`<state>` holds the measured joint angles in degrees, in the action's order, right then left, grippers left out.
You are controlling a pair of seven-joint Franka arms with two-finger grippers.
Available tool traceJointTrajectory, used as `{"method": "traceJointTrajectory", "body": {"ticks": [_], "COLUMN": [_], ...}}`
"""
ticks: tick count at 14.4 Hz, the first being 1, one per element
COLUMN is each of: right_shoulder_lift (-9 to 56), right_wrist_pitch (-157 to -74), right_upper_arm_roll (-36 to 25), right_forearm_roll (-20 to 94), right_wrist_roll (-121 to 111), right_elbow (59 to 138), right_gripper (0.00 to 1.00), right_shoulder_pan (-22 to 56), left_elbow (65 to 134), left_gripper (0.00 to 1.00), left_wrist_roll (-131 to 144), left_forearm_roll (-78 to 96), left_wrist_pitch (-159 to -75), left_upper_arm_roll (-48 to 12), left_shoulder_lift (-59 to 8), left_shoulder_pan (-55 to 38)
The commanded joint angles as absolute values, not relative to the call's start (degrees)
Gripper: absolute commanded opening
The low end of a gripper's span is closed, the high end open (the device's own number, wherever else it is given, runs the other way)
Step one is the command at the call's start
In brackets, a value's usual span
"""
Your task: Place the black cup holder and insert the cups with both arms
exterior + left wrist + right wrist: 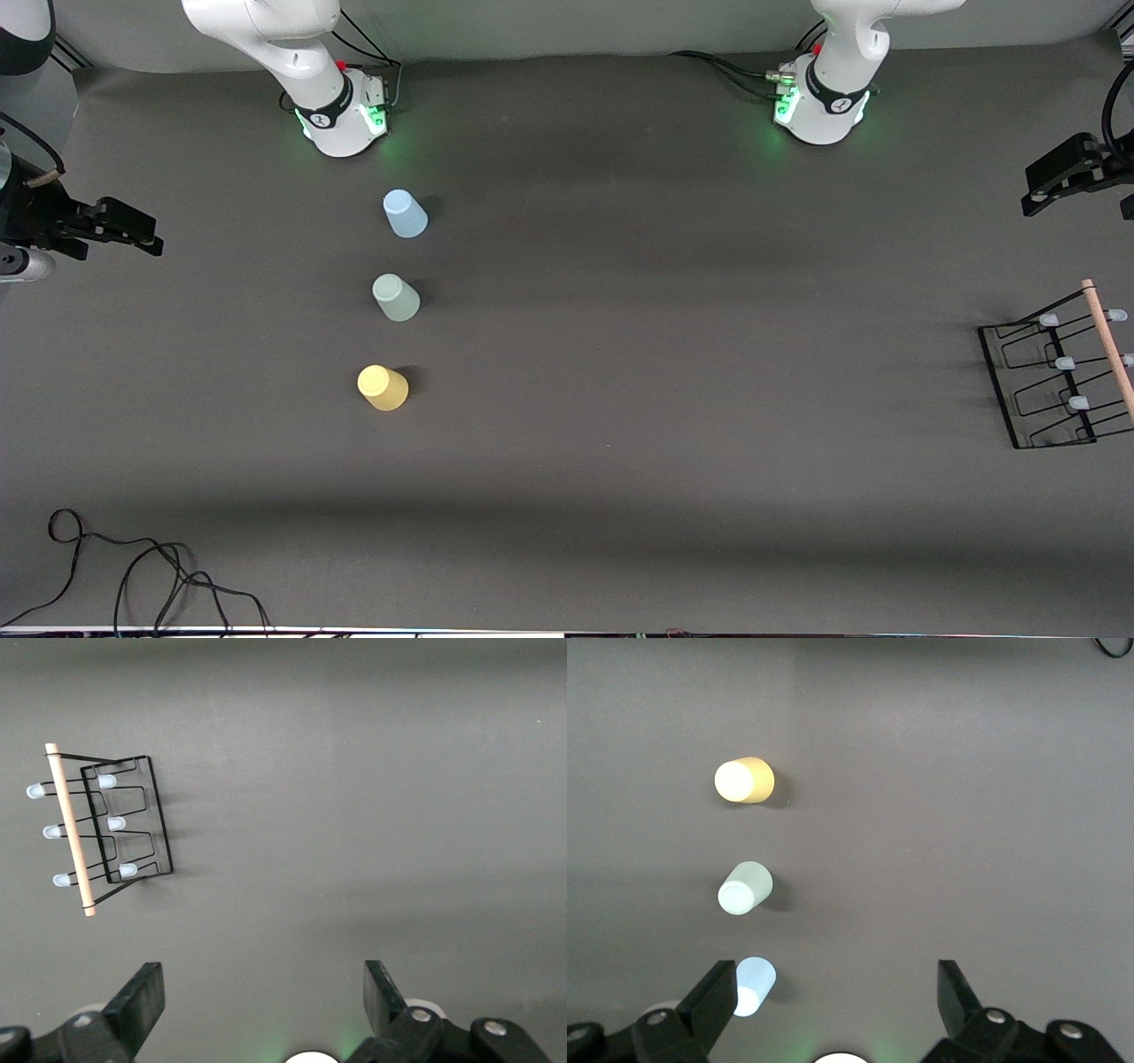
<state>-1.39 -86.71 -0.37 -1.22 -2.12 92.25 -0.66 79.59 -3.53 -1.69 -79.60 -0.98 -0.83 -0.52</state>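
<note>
Three cups stand in a row on the dark table toward the right arm's end: a light blue cup (405, 213) (755, 986) nearest the bases, a grey-green cup (396, 297) (745, 888) in the middle, and a yellow cup (383, 387) (744, 780) nearest the front camera. The black cup holder (1054, 377) (111, 828), with its wooden rod on top, stands at the left arm's end. My right gripper (142, 235) (835, 992) hangs open and empty high over the right arm's end. High over the left arm's end, my left gripper (1041, 199) (264, 992) is open and empty too.
Both arm bases (341, 120) (824, 111) glow green along the table's edge farthest from the front camera. Loose black cables (133, 576) lie at the table's edge nearest the front camera, at the right arm's end. A wide stretch of bare table lies between the cups and the holder.
</note>
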Motion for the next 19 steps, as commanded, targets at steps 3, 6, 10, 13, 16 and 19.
{"method": "traceJointTrajectory", "body": {"ticks": [3,6,10,13,16,19], "right_shoulder_lift": [-1.1,-1.1,-1.1,-1.1,-1.1,-1.1], "right_wrist_pitch": [-86.5,-86.4,-86.5,-86.4,-86.4,-86.4], "right_upper_arm_roll": [-0.3,-0.4,-0.5,-0.6,-0.7,-0.6], "right_forearm_roll": [-1.8,-1.8,-1.8,-1.8,-1.8,-1.8], "right_wrist_roll": [-2.9,-2.9,-3.0,-3.1,-3.1,-3.2], "right_elbow": [91.6,91.7,91.7,91.8,91.8,91.9], "right_gripper": [1.00,1.00,1.00,1.00,1.00,1.00], "right_shoulder_pan": [-0.6,-0.6,-0.6,-0.7,-0.7,-0.7], "left_elbow": [80.9,80.9,80.8,80.2,78.1,78.1], "left_gripper": [1.00,1.00,1.00,1.00,1.00,1.00], "left_wrist_roll": [-2.6,-2.6,-2.9,-4.0,-8.3,-16.9], "left_forearm_roll": [-1.4,-1.4,-1.4,-1.9,-2.2,-2.5], "left_wrist_pitch": [-80.5,-80.5,-80.4,-80.7,-81.7,-90.1], "left_upper_arm_roll": [-0.6,-0.5,-0.1,0.1,0.1,0.2], "left_shoulder_lift": [-0.4,-0.4,-0.5,-3.4,-9.1,-14.9], "left_shoulder_pan": [-1.4,-1.1,-1.0,3.7,10.7,18.0]}}
